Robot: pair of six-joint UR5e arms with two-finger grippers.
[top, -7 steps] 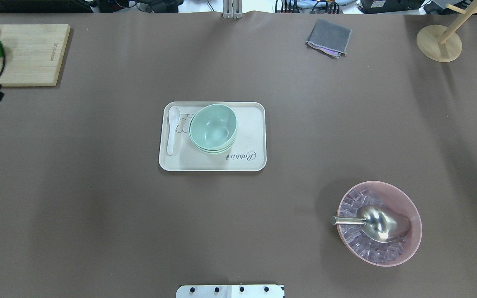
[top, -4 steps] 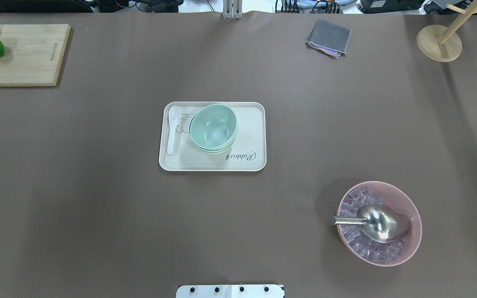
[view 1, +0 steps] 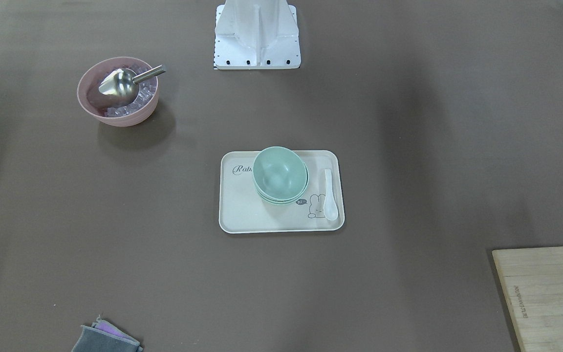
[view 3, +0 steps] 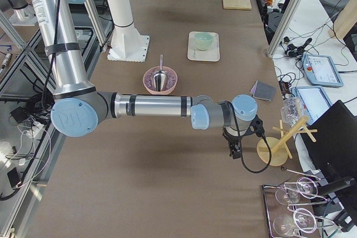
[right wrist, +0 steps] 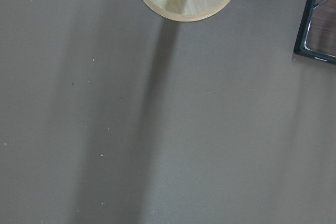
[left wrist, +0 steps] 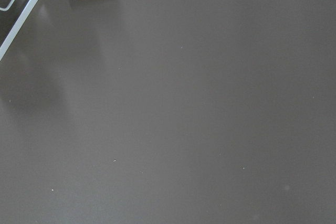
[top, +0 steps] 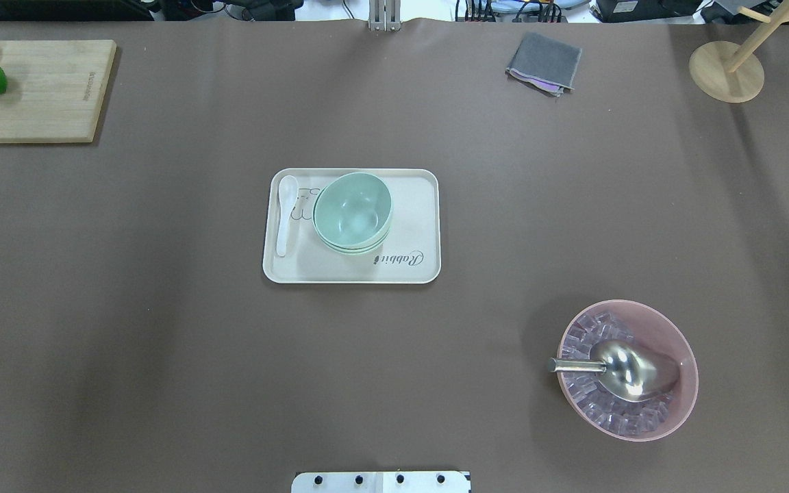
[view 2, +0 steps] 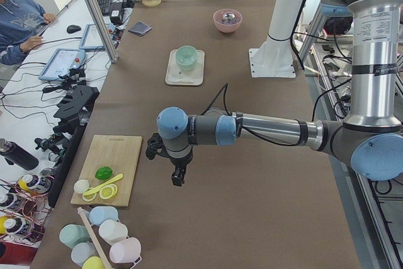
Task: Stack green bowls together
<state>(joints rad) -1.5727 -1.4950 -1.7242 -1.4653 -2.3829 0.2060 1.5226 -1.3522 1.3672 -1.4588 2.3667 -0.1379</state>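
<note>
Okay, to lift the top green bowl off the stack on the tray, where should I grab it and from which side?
Probably pinch the rim of the top green bowl, coming straight down, on the side away from the white spoon, over the bare half of the tray. It sits upright and nested, so only its rim stands free.

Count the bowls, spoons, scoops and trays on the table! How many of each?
Green bowls: 3, nested in one stack
Pink bowl: 1
White spoon: 1
Metal scoop: 1
Tray: 1
Total: 7
</note>
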